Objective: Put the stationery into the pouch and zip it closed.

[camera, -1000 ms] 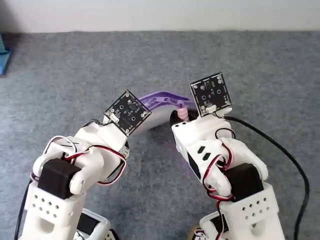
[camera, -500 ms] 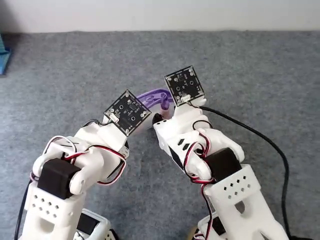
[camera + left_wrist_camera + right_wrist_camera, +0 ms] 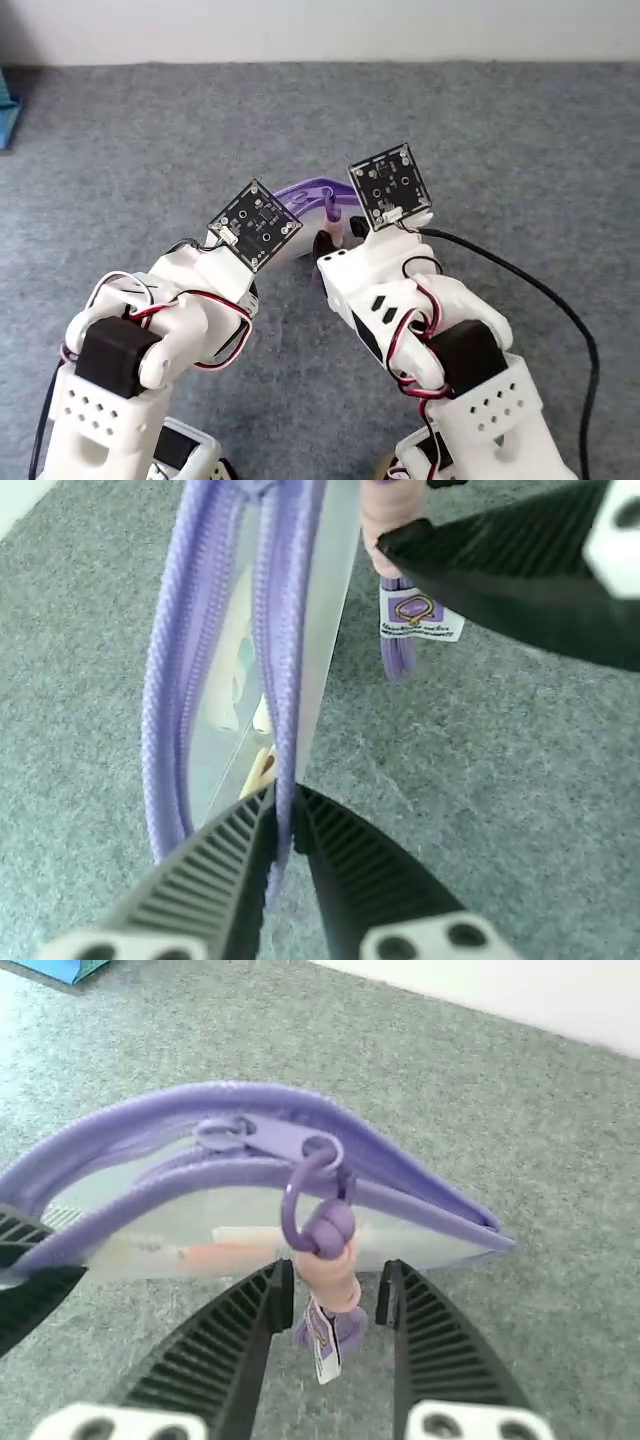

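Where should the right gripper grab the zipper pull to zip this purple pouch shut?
Grip the pink charm just under the purple knot, coming from the robot's side of the pouch. It hangs free, between the open fingers of the right gripper; the knot should resist slipping.

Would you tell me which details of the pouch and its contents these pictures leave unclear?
High view: the two wrist cameras cover most of the pouch.
Right wrist view: the stationery is a blur behind the frosted wall; what kind, I cannot tell.
Left wrist view: the pouch's far end is cut off by the edge, its near end hidden by the left tool.
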Available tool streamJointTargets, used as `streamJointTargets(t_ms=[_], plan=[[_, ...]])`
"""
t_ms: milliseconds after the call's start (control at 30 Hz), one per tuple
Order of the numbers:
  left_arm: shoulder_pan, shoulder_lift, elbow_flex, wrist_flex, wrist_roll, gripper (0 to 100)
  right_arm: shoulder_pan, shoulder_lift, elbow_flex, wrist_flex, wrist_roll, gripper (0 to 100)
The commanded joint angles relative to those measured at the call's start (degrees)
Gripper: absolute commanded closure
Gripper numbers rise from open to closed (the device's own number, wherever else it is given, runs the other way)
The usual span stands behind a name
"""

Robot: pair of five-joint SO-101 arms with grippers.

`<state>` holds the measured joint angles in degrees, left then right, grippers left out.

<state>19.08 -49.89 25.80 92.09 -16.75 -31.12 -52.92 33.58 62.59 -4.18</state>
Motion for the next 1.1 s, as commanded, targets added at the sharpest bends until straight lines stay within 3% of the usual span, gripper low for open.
streamJointTargets(t_ms=[0,267,633,800,1067], plan=[[-0.44,0.79,-0.04,-0.88,-0.35,99,-0.22,-1.36,-3.34,-0.66,-0.53,85.9],[-0.44,0.79,-0.04,-0.97,-0.35,99,-0.48,-1.36,2.46,-7.43,-0.35,85.9],[-0.44,0.79,-0.04,-0.7,-0.35,99,-0.31,-1.36,3.34,-7.69,-0.35,86.1],[-0.44,0.79,-0.04,-0.7,-0.35,99,-0.04,-1.89,3.43,-7.69,-0.44,99.3],[-0.62,0.79,-0.04,-0.7,-0.35,99,-0.04,-2.95,2.99,-7.25,-0.35,99.0]])
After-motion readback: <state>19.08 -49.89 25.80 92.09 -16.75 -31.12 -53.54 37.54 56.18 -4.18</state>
